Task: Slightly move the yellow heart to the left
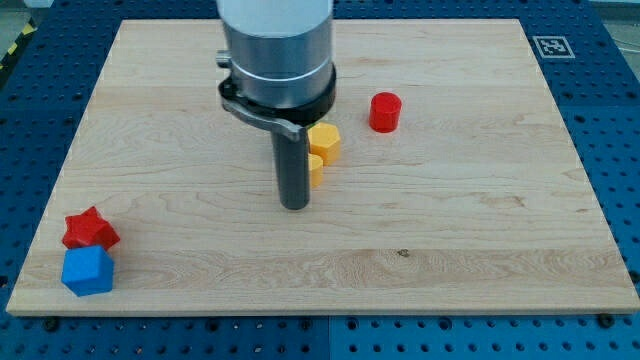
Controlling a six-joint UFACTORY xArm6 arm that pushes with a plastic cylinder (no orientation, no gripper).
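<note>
Camera view puts my tip [294, 205] on the board [480, 230] near its middle, with no jaws to speak of, just the bare rod. The yellow heart [322, 148] sits touching or just beside the rod, toward the view's right and partly hidden behind it, so contact is hard to confirm. This puts the rod on the wrong side for a leftward push; I judge the approach step unfinished. Next, the tip should circle round to the heart's right edge, then nudge gently leftward. A red cylinder [385, 111] stands further right; a red star [89, 229] and blue block [88, 271] lie close together at lower left.
</note>
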